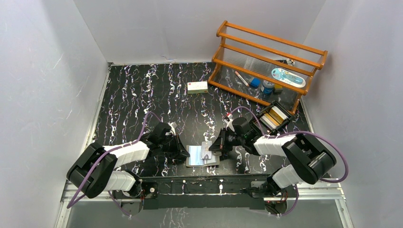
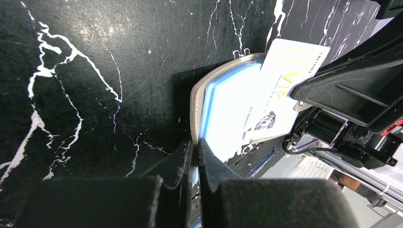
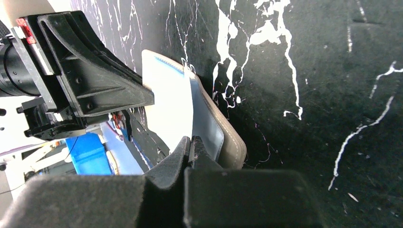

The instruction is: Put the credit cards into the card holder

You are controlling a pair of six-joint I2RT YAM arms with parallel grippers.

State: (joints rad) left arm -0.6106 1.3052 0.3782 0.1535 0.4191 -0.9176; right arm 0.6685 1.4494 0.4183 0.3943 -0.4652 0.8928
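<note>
The card holder [image 1: 196, 156] lies open near the table's front edge, taupe outside [image 2: 196, 102] and light blue inside [image 3: 209, 124]. My left gripper [image 2: 196, 145] is shut on its left edge and pins it in place [image 1: 183, 154]. A white credit card [image 2: 285, 76] marked VIP lies slanted over the holder's right half. My right gripper [image 3: 191, 140] is shut on the near edge of that pale card [image 3: 168, 107], beside the holder's pocket [image 1: 215, 148]. More cards, one of them tan, sit in a black tray [image 1: 274, 118] to the right.
A wooden rack [image 1: 266, 61] with small items stands at the back right. A white box with a red mark [image 1: 197, 87] lies in the middle at the back. The two grippers face each other closely across the holder. White walls enclose the table.
</note>
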